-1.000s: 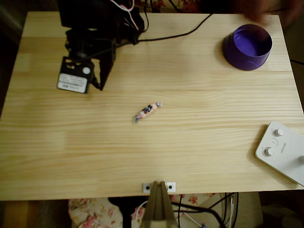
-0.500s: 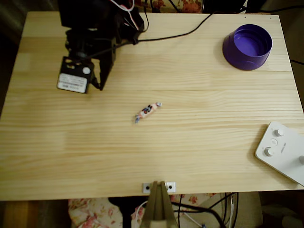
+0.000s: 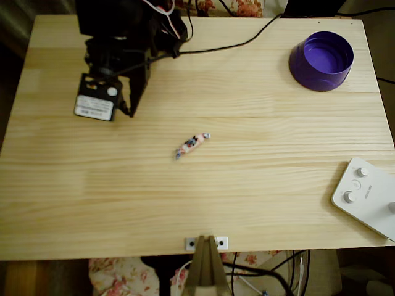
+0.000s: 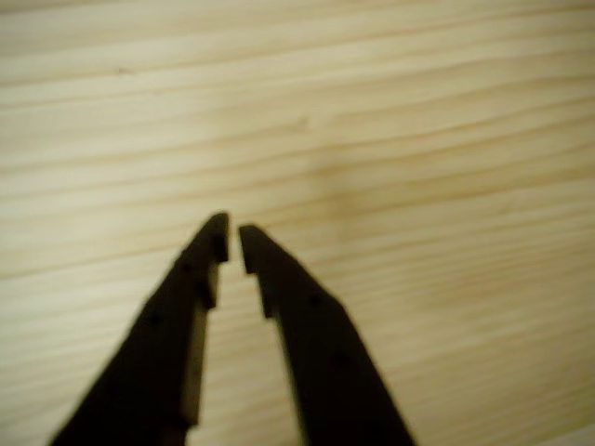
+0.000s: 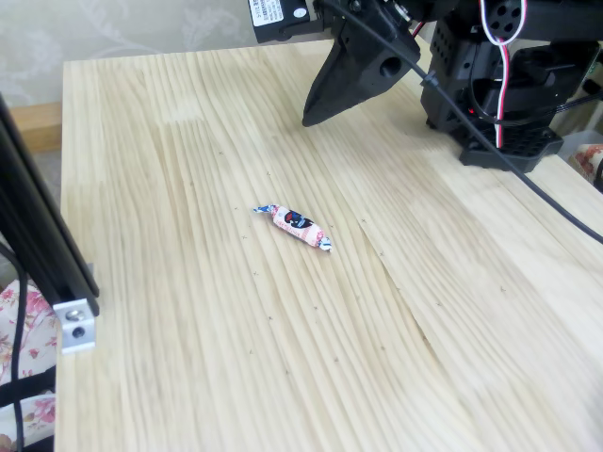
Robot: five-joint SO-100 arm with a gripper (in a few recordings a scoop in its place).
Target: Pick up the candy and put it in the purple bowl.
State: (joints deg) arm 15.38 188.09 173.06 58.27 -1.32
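The pale pine tabletop (image 3: 247, 203) carries all items and shows lengthwise grain. The black SO-100 arm (image 3: 126, 37) occupies the upper-left corner in the overhead view, with a black cable (image 3: 228, 44) running from it toward the top edge. The purple bowl (image 3: 321, 60) stands upright near the upper-right corner, well apart from the arm. A white device with knobs (image 3: 366, 196) lies at the lower-right edge of the tabletop. The tool (image 4: 232, 243) points down at bare wood close to the arm base; in the wrist view its two dark fingers converge to a narrow gap at the tips, nearly closed, with nothing between them. In the fixed view the tool (image 5: 311, 118) hangs just above the tabletop surface. The candy (image 3: 192, 145) lies flat near the tabletop centre, angled diagonally, its twisted ends visible, well apart from both the tool and the purple bowl. The fixed view shows the candy (image 5: 294, 226) lying in front of the tool tips.
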